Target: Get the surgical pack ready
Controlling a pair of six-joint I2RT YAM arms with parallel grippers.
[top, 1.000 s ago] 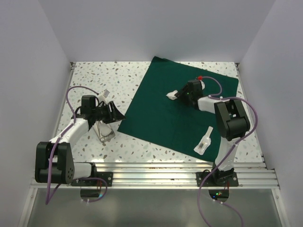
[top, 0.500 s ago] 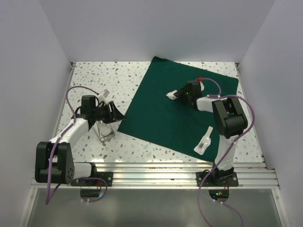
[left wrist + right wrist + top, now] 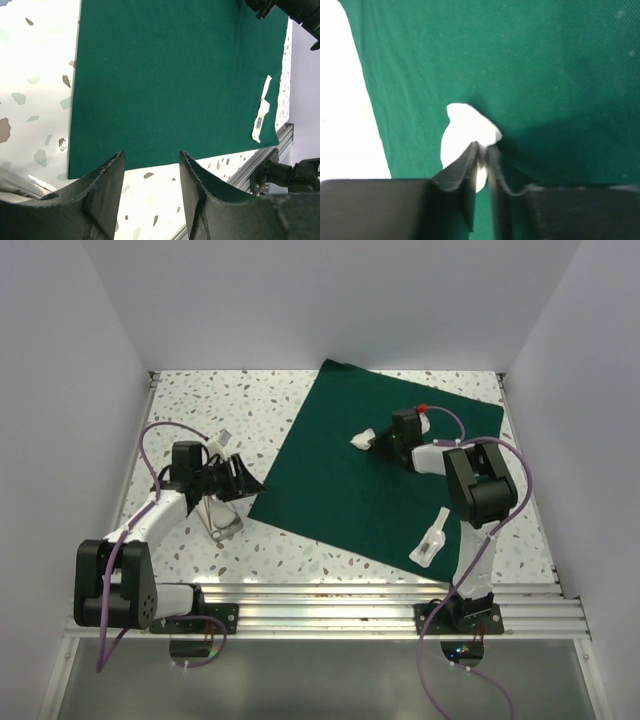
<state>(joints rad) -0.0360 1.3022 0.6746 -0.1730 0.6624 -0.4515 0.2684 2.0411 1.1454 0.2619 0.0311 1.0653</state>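
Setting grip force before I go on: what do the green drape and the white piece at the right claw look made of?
Green drape: woven cloth, matte; fine weave and wrinkles show. White piece: likely gauze or thin fabric, matte; it crumples in the right claw, texture washed out.

The right wrist view was soft and out of focus. There the near part of the white gauze pad [image 3: 465,127] was hidden behind the right gripper [image 3: 482,150], and the table [image 3: 345,100] at the left was bleached to plain white.

In the left wrist view the green drape [image 3: 170,75] ran out past the top edge. The left gripper [image 3: 152,165] was cut off by the bottom edge, and only a dark corner of the right arm [image 3: 295,15] showed.

From above, the far end of the steel tray [image 3: 222,522] near the table's left edge lay hidden under the left gripper. The contents of the white packet [image 3: 430,538] and the small white piece [image 3: 223,437] were too small to tell.
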